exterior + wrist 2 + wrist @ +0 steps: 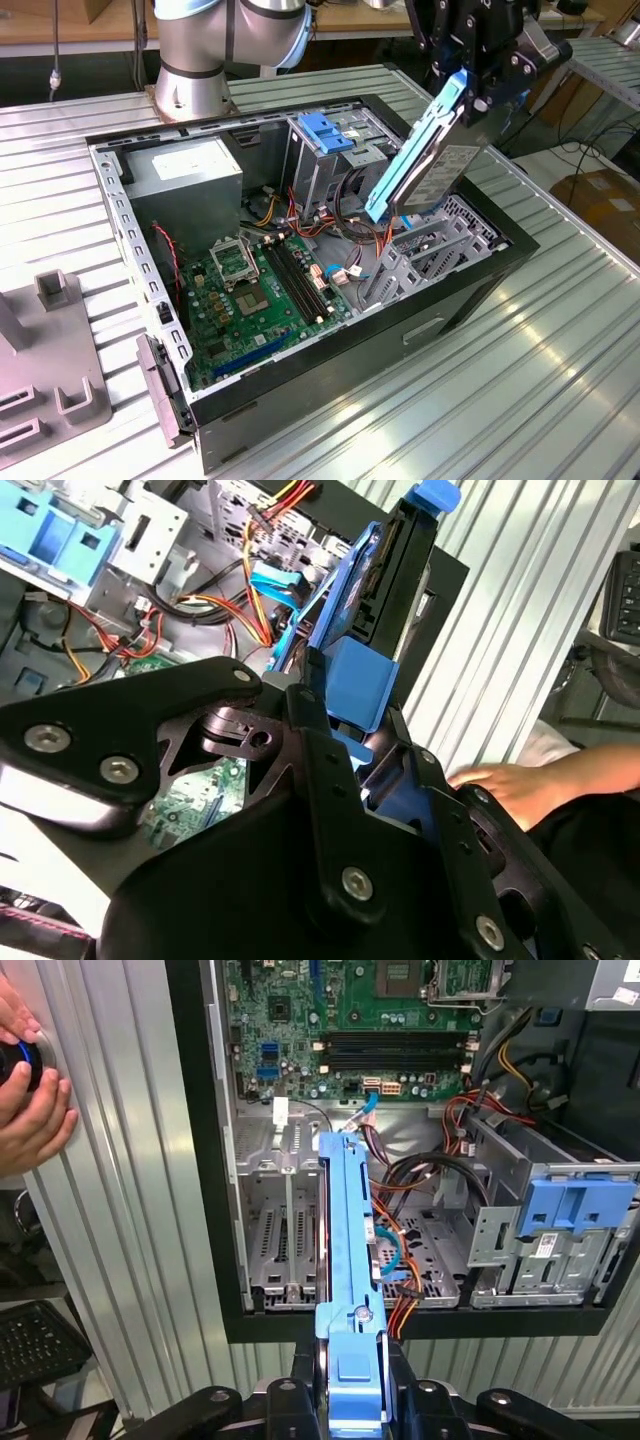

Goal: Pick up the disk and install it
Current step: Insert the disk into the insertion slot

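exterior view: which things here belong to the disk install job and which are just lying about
Job: disk, held tilted in the gripper above the open computer case.
Lying about: grey fixture on the table, cardboard box, power-supply box, blue-handled drive cage.

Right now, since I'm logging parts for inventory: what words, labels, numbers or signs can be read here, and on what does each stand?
None can be quoted.
Disk, gripped by the hand: white label, print too small to read.
Power supply: white label, print too small to read.
Motherboard: white markings, too small to read.
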{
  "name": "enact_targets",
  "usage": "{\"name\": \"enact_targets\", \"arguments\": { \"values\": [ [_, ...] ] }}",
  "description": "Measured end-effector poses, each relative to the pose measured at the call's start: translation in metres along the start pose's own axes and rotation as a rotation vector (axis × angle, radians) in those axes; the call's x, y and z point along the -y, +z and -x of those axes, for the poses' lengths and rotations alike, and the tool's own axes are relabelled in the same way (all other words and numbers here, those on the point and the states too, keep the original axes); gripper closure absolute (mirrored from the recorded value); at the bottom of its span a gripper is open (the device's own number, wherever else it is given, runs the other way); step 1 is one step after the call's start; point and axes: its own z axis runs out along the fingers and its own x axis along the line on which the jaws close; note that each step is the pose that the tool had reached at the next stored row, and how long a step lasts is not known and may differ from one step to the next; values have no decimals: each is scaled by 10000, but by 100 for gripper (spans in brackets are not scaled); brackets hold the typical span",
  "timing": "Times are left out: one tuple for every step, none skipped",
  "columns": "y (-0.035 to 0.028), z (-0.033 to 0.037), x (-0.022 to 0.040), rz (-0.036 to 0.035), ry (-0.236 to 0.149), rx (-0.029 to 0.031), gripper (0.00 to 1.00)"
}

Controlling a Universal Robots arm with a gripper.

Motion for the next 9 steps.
{"name": "enact_targets", "arguments": {
  "values": [
    [22, -7, 14, -4, -1, 1, 63],
    [43, -16, 33, -19, 0, 1, 63],
    [57, -25, 49, -42, -2, -1, 63],
    [80, -42, 77, -149, -4, 2, 63],
    [90, -49, 92, -396, -9, 8, 63],
    [95, -53, 98, -566, -17, 13, 63],
    [98, -55, 100, -662, -25, 19, 63],
    [100, -56, 102, -736, -31, 24, 63],
    [103, -59, 103, -807, -43, 30, 63]
  ]
}}
